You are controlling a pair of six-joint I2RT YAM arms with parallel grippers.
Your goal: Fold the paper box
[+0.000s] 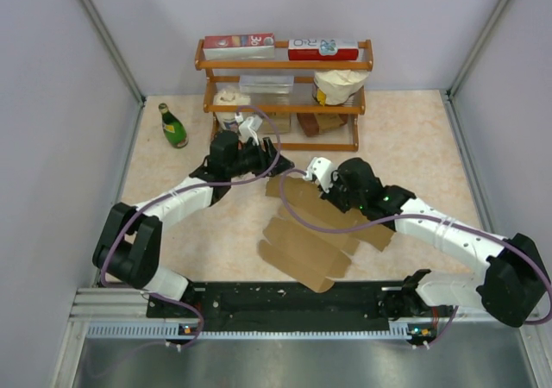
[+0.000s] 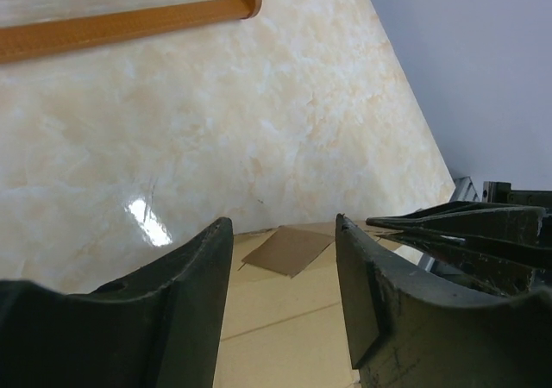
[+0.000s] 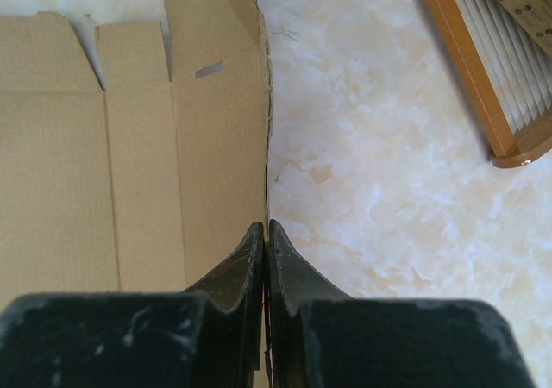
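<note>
1. Now, the paper box (image 1: 312, 240) is an unfolded brown sheet on the marble table (image 1: 405, 138). It lies under both claws and reaches from them back toward the arm bases.
2. The right claw (image 3: 266, 231) has its two fingers pressed together on the edge of the sheet, so it grips the paper box. In its wrist view the sheet spreads to the left of the fingers, with the flaps (image 3: 129, 56) beyond them, and bare marble is to the right.
3. The left claw (image 2: 283, 226) holds nothing, and its fingers (image 2: 203, 267) stand wide apart. A corner of the sheet shows below, between them.
4. In the top view the two claws are near each other at the far end of the sheet, the left one just to the left of the right one.
5. Beyond both claws stands a wooden rack (image 1: 285, 65) with red-and-white cartons (image 1: 239, 45) on top.
6. A green bottle (image 1: 172, 125) stands upright, well to the left of the left claw.
</note>
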